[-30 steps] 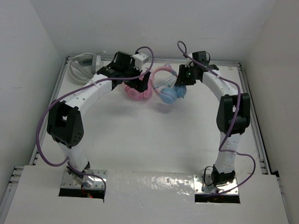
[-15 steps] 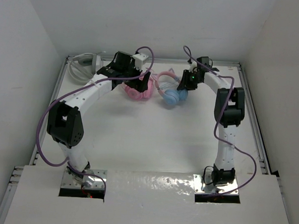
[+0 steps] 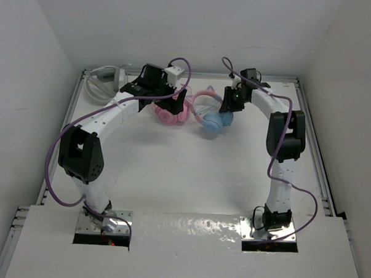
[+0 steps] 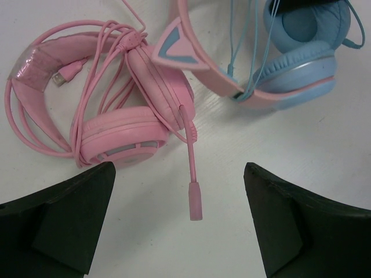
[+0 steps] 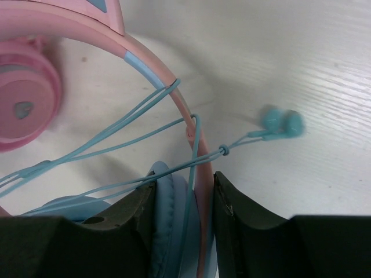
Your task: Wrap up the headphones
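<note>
The headphones (image 3: pixel 212 120) hang low over the back centre of the table, with light-blue ear cups (image 4: pixel 304 55), a pink headband (image 5: pixel 152 65) and a cat ear (image 4: pixel 174 47). The thin light-blue cable (image 5: pixel 110 149) runs in several loose strands across the headband. Its blurred end piece (image 5: pixel 281 122) hangs to the right. My right gripper (image 3: pixel 229 107) (image 5: pixel 184 186) is shut on the headphones, with an ear-cup pad (image 5: pixel 167 214) and the headband's end between its fingers. My left gripper (image 3: pixel 176 103) (image 4: pixel 178 169) is open and empty, well above the table to the left of the headphones.
All-pink headphones (image 3: pixel 171 115) (image 4: pixel 124 130) with a wound cable lie right beside the blue pair. Their microphone boom (image 4: pixel 193 191) points between my left fingers. Grey-white headphones (image 3: pixel 105 80) sit in the back left corner. A raised rim (image 3: pixel 72 118) edges the table.
My right arm has folded in, and its gripper has lowered the headphones a little. The left arm has not moved.
</note>
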